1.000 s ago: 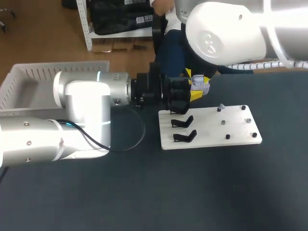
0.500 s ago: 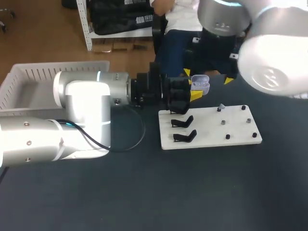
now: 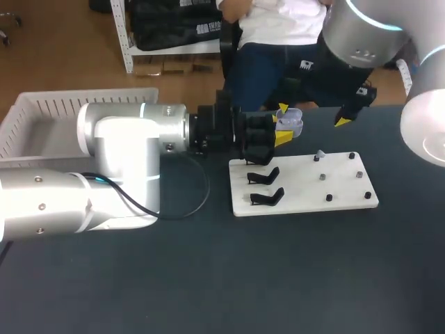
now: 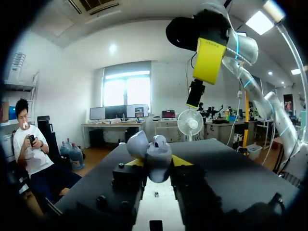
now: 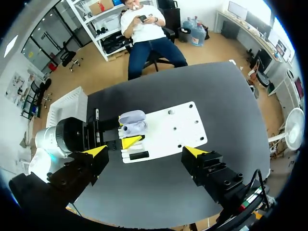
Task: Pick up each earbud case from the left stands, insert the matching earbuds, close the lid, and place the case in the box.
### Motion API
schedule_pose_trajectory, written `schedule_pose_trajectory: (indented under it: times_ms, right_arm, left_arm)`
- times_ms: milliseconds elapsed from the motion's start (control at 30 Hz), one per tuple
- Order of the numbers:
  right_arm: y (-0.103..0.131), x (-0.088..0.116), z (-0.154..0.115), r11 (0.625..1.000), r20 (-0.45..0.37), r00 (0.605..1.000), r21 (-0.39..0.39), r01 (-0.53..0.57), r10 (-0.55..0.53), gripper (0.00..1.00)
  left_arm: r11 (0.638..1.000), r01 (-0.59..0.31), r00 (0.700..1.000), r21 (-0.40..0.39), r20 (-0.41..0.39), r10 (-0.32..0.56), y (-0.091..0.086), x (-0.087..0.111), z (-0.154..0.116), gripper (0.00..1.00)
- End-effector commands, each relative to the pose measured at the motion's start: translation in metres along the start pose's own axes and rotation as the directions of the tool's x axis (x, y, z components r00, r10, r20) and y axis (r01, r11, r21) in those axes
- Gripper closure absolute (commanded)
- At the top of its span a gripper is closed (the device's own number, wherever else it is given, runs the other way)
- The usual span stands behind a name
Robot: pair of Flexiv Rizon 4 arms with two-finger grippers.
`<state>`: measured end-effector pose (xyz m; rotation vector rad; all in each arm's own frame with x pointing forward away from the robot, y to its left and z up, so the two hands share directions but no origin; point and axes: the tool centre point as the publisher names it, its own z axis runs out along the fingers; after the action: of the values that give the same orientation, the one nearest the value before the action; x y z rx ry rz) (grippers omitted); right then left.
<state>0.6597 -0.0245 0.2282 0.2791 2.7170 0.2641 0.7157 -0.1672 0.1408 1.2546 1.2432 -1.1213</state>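
Observation:
My left gripper (image 3: 281,129) is shut on a lavender earbud case (image 3: 290,122) and holds it level, lid open, just beyond the white board's (image 3: 306,186) far left corner. In the left wrist view the case (image 4: 155,153) sits between my yellow tips, its lid (image 4: 136,143) tipped back. My right gripper (image 3: 313,115) hangs open and empty, high above and to the right of the case. From the right wrist view the case (image 5: 132,122) lies far below, between the spread fingers (image 5: 195,152). Two black stands (image 3: 264,186) on the board are bare. A small pale earbud (image 3: 320,154) rests on a peg.
A white slatted basket (image 3: 42,118) stands at the table's far left, behind my left arm (image 3: 118,149). Several dark pegs (image 3: 359,175) dot the right half of the board. My left arm's cable (image 3: 198,198) loops on the dark table beside the board.
My right gripper has opened wide and pulled up and to the right, away from the case. My left gripper and the case have kept still.

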Motion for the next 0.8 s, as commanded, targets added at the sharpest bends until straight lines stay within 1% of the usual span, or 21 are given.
schedule_pose_trajectory:
  times_ms: [33,233,267,333,400,500,567,667,800]
  right_arm:
    - [-0.002,0.003,0.0,1.0,0.014,1.0,-0.003,-0.003,0.003,0.0]
    - [-0.002,0.003,0.0,1.0,0.014,1.0,-0.003,-0.003,0.003,0.0]
    - [-0.005,0.008,-0.001,0.999,0.024,0.999,-0.014,0.032,-0.032,0.0]
    - [-0.013,0.013,0.0,0.997,0.049,0.997,-0.038,0.06,-0.058,0.0]
    - [-0.019,0.014,0.002,0.996,0.051,0.995,-0.034,0.088,-0.086,0.0]
    - [-0.028,0.013,0.002,0.994,0.044,0.994,-0.041,0.101,-0.099,0.0]
    - [-0.033,0.012,0.004,0.992,0.034,0.992,-0.014,0.124,-0.123,0.0]
    - [-0.04,0.008,0.004,0.988,0.02,0.988,-0.013,0.152,-0.151,0.0]
    - [-0.059,0.005,0.014,0.983,-0.028,0.983,0.015,0.183,-0.183,0.0]
  left_arm:
    - [1.0,-0.003,1.0,-0.008,0.004,0.004,-0.002,0.001,0.0,1.0]
    - [1.0,-0.003,1.0,-0.008,0.004,0.004,-0.002,0.001,0.0,1.0]
    - [1.0,-0.003,1.0,-0.008,0.004,0.004,-0.002,0.001,0.0,1.0]
    - [1.0,-0.003,1.0,-0.008,0.004,0.004,-0.002,0.001,0.0,1.0]
    - [1.0,-0.003,1.0,-0.008,0.004,0.004,-0.002,0.001,0.0,1.0]
    - [1.0,-0.003,1.0,-0.008,0.004,0.004,-0.002,0.001,0.0,1.0]
    - [1.0,-0.003,1.0,-0.008,0.004,0.004,-0.002,0.001,0.0,1.0]
    - [1.0,-0.003,1.0,-0.008,0.004,0.004,-0.002,0.001,0.0,1.0]
    - [1.0,-0.003,1.0,-0.008,0.004,0.004,-0.002,0.001,0.0,1.0]
